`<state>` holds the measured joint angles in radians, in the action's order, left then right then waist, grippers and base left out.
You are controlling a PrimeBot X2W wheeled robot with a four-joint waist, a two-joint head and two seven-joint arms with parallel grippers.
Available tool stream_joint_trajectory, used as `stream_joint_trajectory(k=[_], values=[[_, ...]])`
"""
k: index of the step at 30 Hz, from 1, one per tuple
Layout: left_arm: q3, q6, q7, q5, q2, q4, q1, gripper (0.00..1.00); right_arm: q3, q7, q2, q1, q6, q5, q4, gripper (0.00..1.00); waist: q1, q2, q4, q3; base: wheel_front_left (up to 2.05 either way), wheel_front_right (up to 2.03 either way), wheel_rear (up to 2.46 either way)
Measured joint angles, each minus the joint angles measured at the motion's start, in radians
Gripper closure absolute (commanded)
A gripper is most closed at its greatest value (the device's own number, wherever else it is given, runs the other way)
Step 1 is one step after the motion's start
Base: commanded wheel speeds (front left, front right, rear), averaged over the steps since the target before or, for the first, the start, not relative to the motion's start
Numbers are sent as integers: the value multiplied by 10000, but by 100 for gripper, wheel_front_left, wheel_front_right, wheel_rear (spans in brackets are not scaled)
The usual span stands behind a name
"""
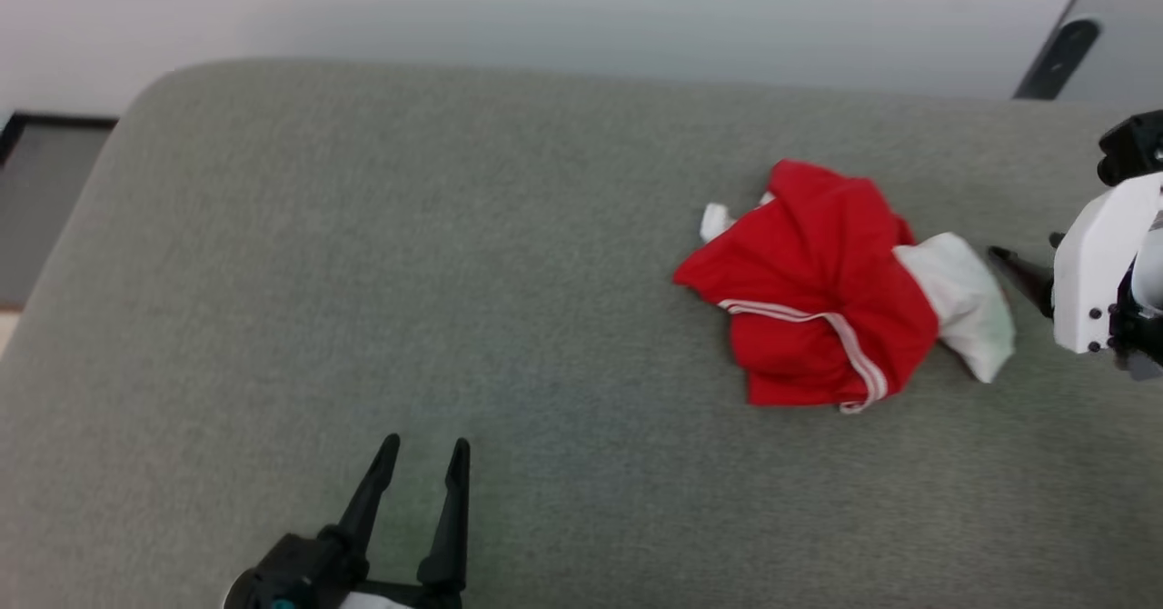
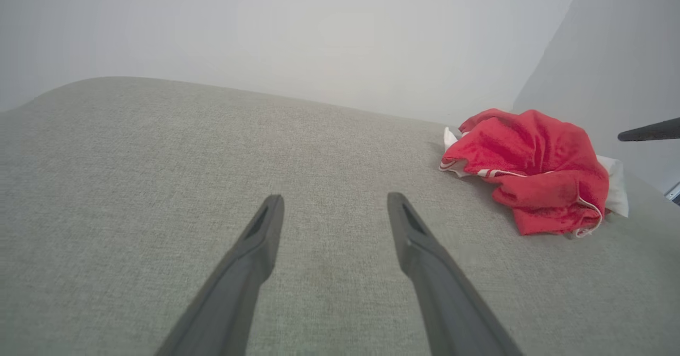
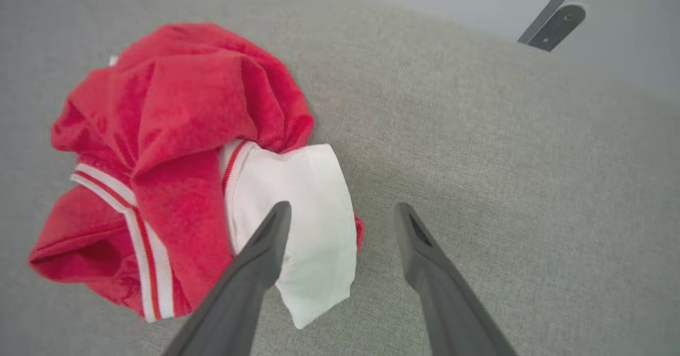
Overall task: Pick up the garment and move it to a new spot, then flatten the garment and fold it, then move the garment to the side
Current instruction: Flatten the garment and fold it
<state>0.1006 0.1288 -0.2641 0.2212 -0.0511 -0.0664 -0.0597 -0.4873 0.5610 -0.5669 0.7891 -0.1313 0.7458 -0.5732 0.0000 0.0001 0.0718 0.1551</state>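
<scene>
The garment (image 1: 818, 291) lies crumpled in a heap on the right half of the grey upholstered surface, red with white-striped trim and a white sleeve (image 1: 963, 314) sticking out to the right. Its "22" print is hidden in the folds. My right gripper (image 1: 1025, 245) hovers just right of that sleeve, open and empty. In the right wrist view its fingers straddle the sleeve's edge (image 3: 303, 212), with the left finger over the white cloth of the garment (image 3: 175, 133). My left gripper (image 1: 425, 445) hovers open near the front edge, far left of the garment (image 2: 536, 170).
The grey cushioned surface (image 1: 363, 273) has a rounded far-left corner and ends at a pale wall behind. A dark slanted bar (image 1: 1058, 59) stands beyond the far right corner. A dark-framed panel (image 1: 36, 191) lies off the left edge.
</scene>
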Motion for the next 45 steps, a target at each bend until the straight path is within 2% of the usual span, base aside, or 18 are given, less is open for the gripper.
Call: stream_joint_trajectory(k=[6,19,20,21,23,34,41,45], values=[[130,0,0,82,-2,-81,275,0,-1116,761,-313,838,0,788,-878,0,0,0,465,601,0,0,0],[284,2,0,155,2,-151,666,0,-2550,637,-301,1767,0,1651,-1893,0,0,0,884,1431,0,0,0],[293,2,0,155,2,-165,689,0,-2665,629,-305,1798,2,1749,-1864,7,0,0,876,1441,0,0,0],[299,2,0,155,2,-171,712,0,-2754,554,-307,1806,2,1847,-1835,54,0,0,867,1441,0,0,0],[299,2,0,155,2,-184,724,0,-2947,387,-355,1827,2,1965,-1764,100,0,0,850,1429,0,0,0],[155,2,0,151,4,-249,718,0,-3290,-1122,-738,2063,0,2888,-1714,100,0,0,637,1250,0,0,0],[27,2,0,86,4,-230,586,0,-3137,-2098,-1762,1988,0,3290,-1394,100,0,0,240,1071,0,0,0],[36,2,0,77,8,-232,591,0,-2637,-2746,-2303,1854,0,3672,-1482,100,0,0,-34,1004,0,0,0]])
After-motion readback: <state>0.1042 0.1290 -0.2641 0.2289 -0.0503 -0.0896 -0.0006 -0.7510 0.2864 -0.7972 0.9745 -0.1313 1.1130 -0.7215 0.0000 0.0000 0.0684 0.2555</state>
